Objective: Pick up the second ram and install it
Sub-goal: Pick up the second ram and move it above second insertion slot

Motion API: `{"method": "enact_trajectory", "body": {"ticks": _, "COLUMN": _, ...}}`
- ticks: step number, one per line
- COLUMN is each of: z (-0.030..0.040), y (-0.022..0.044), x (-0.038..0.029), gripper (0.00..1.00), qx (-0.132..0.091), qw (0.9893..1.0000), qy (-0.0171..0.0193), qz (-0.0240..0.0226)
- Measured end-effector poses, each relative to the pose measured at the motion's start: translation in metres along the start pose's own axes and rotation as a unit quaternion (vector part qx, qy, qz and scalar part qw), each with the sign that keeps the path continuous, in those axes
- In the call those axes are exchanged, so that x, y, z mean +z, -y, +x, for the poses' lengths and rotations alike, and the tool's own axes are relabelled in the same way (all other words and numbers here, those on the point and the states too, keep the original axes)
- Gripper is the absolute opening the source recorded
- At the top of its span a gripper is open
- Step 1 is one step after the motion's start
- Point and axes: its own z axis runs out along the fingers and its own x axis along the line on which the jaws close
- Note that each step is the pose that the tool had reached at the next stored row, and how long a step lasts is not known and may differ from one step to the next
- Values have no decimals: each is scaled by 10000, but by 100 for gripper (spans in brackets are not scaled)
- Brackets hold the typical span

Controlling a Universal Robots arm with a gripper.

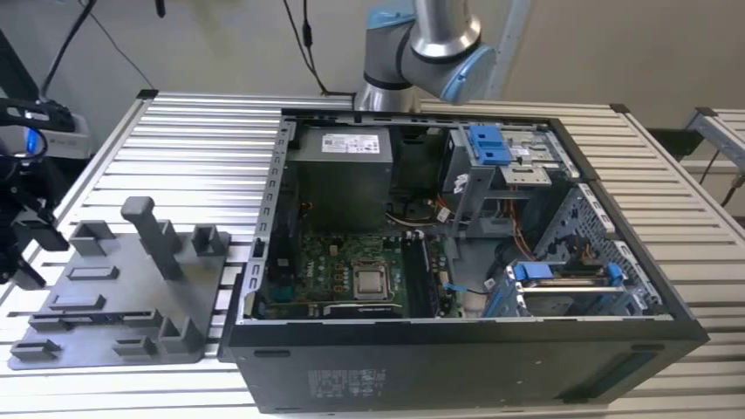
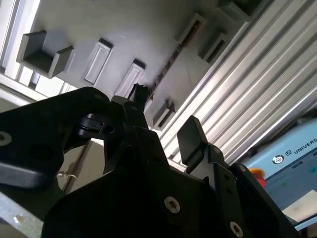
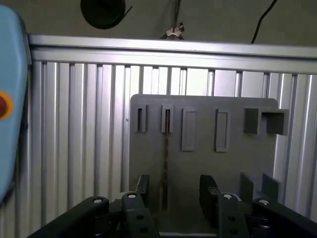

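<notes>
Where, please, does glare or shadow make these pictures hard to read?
First wrist view: light glares off the table slats. Second wrist view: the gripper is a dark silhouette against the bright slats. Exterior view: the computer case shades its own inside.

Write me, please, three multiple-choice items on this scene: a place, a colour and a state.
1. Where is the second ram? A in a drawer; B standing in a slot of the fixture plate; C on a shelf.
2. The drive clips in the computer case are: A red; B yellow; C blue.
3. The claw is: A open; B shut on a cable; C shut on a screw.
Answers: 1 B, on edge in the plate's slot; 2 C, blue in the exterior view; 3 A, its fingers stand apart, gripping nothing.
</notes>
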Motion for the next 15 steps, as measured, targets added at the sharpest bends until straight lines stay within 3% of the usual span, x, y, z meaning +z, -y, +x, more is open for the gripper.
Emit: {"method": "enact_trajectory", "body": {"ticks": 15, "z": 0, "y": 0, "x": 72, "gripper": 54, "qx": 0, "qw": 10000, "qy": 0, "qz": -1}}
